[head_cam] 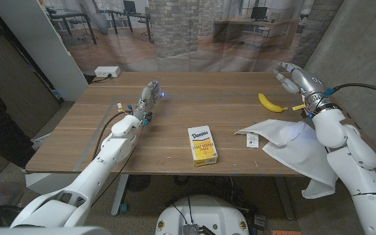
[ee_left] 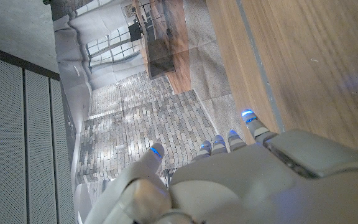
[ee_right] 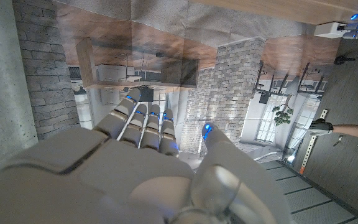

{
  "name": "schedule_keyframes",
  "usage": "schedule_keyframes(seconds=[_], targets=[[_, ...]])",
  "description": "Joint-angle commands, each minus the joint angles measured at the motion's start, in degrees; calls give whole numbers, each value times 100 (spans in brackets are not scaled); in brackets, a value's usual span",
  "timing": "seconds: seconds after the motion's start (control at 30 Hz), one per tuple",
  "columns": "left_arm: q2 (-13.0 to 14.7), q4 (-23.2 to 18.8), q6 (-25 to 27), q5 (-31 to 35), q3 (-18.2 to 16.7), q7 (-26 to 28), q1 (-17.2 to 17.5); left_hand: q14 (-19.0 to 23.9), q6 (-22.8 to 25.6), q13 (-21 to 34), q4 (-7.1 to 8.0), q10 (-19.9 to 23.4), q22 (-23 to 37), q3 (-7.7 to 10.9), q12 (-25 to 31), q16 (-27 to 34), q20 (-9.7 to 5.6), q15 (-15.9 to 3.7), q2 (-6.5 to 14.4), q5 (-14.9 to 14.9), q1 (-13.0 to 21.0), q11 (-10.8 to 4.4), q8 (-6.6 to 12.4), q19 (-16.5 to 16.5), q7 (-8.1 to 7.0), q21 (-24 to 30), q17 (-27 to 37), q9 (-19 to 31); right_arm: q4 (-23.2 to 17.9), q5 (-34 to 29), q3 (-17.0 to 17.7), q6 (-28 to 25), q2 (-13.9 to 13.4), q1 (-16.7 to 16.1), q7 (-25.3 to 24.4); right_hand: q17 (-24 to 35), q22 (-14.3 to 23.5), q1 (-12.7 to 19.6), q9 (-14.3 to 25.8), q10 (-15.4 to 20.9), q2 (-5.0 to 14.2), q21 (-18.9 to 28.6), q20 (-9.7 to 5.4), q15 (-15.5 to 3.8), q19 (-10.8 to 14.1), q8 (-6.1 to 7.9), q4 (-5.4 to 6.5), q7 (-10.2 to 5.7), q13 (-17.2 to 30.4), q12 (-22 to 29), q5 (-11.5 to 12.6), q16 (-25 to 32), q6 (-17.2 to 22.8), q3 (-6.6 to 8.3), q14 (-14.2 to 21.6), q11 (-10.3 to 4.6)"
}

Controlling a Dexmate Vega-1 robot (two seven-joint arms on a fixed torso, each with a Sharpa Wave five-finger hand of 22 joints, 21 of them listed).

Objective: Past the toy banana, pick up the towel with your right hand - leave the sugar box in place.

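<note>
Both hands hold nothing: your right hand [head_cam: 291,75], fingers apart, hovers beyond the toy banana [head_cam: 271,103]; the towel [head_cam: 286,142] lies near the sugar box [head_cam: 202,145]; your left hand [head_cam: 147,99] is spread.

The brown wooden table [head_cam: 175,111] has a matt, smooth top with fine straight grain. The white cloth towel [head_cam: 292,143] lies soft and creased, without shine. The yellow toy banana [head_cam: 272,103] looks like smooth plastic with a slight gloss. The yellow-and-white sugar box [head_cam: 202,145] is printed cardboard. Each robot hand [ee_right: 135,168] is cased in smooth, pale grey plastic with a dull sheen.
</note>
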Motion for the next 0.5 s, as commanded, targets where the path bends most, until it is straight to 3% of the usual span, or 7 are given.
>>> schedule_keyframes(seconds=[0.03,0.27,0.37,0.5], targets=[[-12,18,-5,1,5,-14,-6,-831,-473,11,-11,-511,16,10,29,27,32,18,669,55,7,52,29,-371,-3,-4,22,26,-230,-301,88,-210,-1,-166,146,-5,21,77,29,68,3,5,39,5,46,-25,-57,-10,21,-12,-23,-2,50,26,73,-13],[6,-25,1,-3,-1,-4,20,-827,-460,11,-11,-509,17,11,29,27,35,22,669,56,7,41,32,-362,-7,-10,21,27,-316,-376,109,-309,25,-211,255,-6,23,145,30,79,-7,7,152,-10,80,-27,-134,-51,22,-22,-33,-12,72,56,81,-38],[15,-50,8,-7,-2,0,36,-829,-451,10,-11,-509,17,11,29,26,31,22,669,57,7,35,35,-359,-20,-12,21,27,-371,-449,106,-386,28,-234,334,-6,25,198,31,80,-20,-1,336,-27,81,-36,-200,-81,22,-32,-43,-15,69,79,92,-43],[29,-85,18,-11,-3,12,53,-827,-440,10,-11,-505,17,12,30,26,34,19,669,57,7,32,37,-354,-39,-16,21,27,-430,-489,119,-460,35,-269,439,-5,28,230,33,66,-33,-5,394,-51,85,-39,-243,-134,23,-43,-52,-18,74,91,98,-64]])
